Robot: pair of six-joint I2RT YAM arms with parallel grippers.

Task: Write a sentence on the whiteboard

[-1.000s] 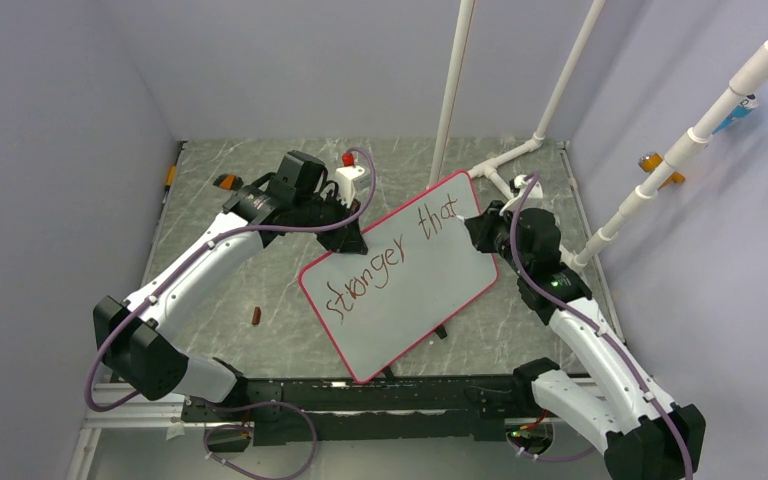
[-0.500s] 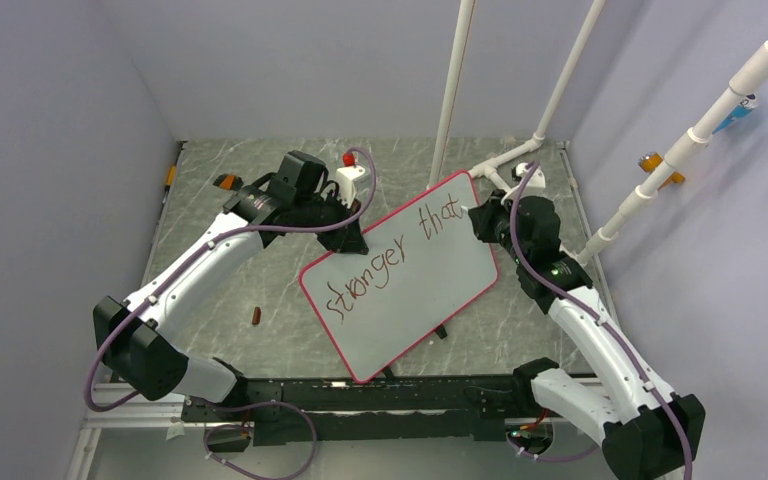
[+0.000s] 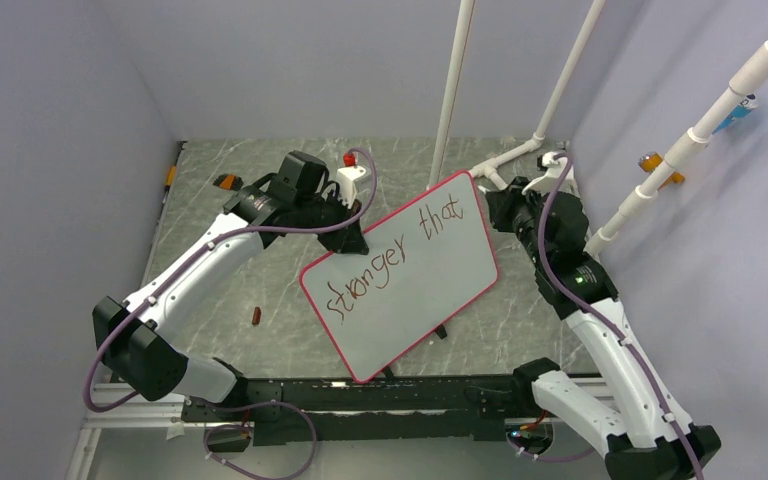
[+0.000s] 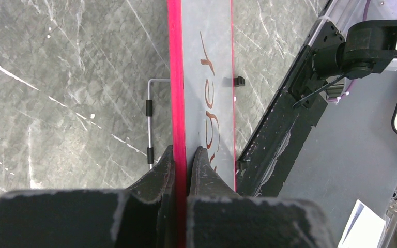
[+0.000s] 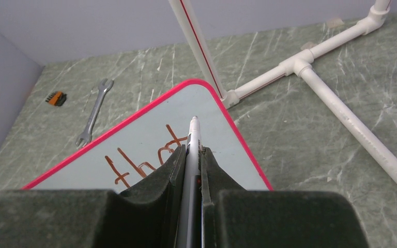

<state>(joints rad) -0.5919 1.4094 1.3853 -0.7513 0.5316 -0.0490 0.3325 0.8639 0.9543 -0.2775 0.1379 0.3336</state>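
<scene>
The whiteboard [image 3: 430, 290] is propped at a slant mid-table, white with a pink-red rim. The sentence [image 3: 385, 262] reads "stronger" with "that" after it on the same line, in dark-red marker. My left gripper [image 3: 359, 240] is shut on the board's upper left rim; the left wrist view shows the rim [image 4: 174, 77] pinched between its jaws [image 4: 182, 155]. My right gripper [image 3: 496, 207] is shut on a white marker [image 5: 192, 142] just off the board's upper right edge. In the right wrist view the gripper [image 5: 190, 153] points the marker tip over the board's far corner [image 5: 196, 95], past "that" [image 5: 134, 163].
White PVC pipes [image 3: 505, 155] run along the table's back right, also seen in the right wrist view [image 5: 336, 113]. A wrench [image 5: 94, 111] and an orange-black item [image 5: 57, 98] lie beyond the board. A small brown piece [image 3: 255, 316] lies left of it. A metal stand [image 4: 149, 119] sits behind the board.
My right arm has drawn back and to the right with the marker, from over the word "that" to beyond the board's upper right edge. The left arm and the board have not moved.
</scene>
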